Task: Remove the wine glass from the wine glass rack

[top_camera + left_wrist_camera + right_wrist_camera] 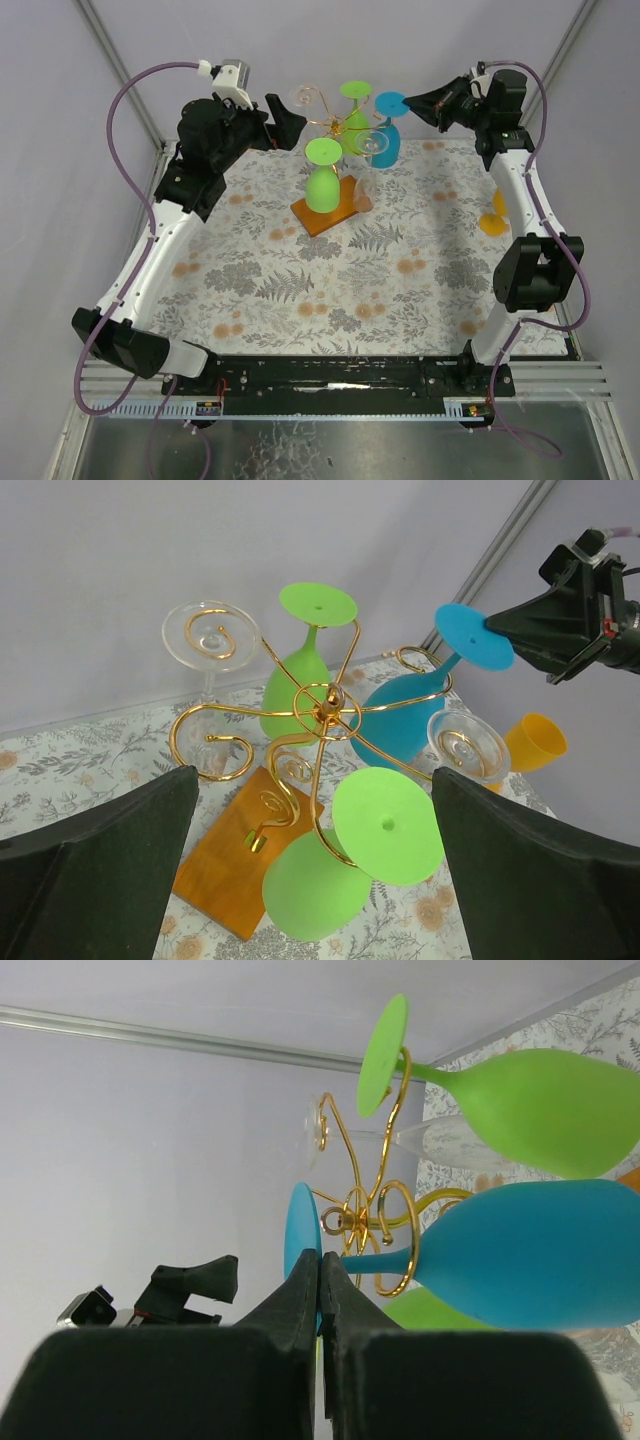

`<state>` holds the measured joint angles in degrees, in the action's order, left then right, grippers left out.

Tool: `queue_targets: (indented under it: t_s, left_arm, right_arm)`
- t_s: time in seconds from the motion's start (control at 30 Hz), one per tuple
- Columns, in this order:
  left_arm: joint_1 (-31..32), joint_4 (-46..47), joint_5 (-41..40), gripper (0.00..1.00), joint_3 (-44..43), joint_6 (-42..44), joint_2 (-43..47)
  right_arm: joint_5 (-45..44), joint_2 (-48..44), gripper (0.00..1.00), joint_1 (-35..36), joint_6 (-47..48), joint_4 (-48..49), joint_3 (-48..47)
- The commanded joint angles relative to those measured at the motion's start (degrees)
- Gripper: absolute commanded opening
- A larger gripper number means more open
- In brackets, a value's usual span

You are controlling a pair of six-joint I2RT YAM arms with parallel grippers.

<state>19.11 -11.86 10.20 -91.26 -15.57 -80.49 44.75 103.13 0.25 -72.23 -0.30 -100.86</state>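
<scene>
Top external view: I see the wine glass rack at the far middle of the tabletop, between the two arms, standing on its orange base.
Rack load: five glasses hang foot-up on the gold scrolled arms.
Colours: two green glasses, two clear glasses and one blue wine glass.
Target position: the blue wine glass hangs on the rack's right side. Its bowl is low and its stem is seated in a wire curl. Its foot tilts out toward the right arm.
Right arm: the right gripper has its jaws closed together, with the tips at the rim of the blue foot. I cannot tell whether the rim is pinched between them.
Left arm: the left gripper has its jaws spread wide and holds nothing. It is raised just left of the rack and faces it.
Other item: an orange cup stands on the tabletop beside the right arm, well apart from the rack.
</scene>
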Motion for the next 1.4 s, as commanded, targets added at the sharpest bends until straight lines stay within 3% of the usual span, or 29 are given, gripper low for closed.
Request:
queue_targets:
  t_s: [0.0,0.37,1.37]
  left_arm:
    - [-0.4,0.8,1.0,1.00,0.5,-0.6,1.4]
    - [-0.4,0.5,1.1,1.00,0.6,-0.3,2.2]
    - [-0.4,0.7,0.0,1.00,-0.1,1.2,1.9]
  right_arm:
    - [2.2,-0.4,0.00,1.4,1.0,0.2,-4.1]
    - [1.4,1.2,0.00,3.5,1.5,-0.3,-4.1]
    - [-7.1,11.2,0.00,5.0,0.9,-5.8,-17.1]
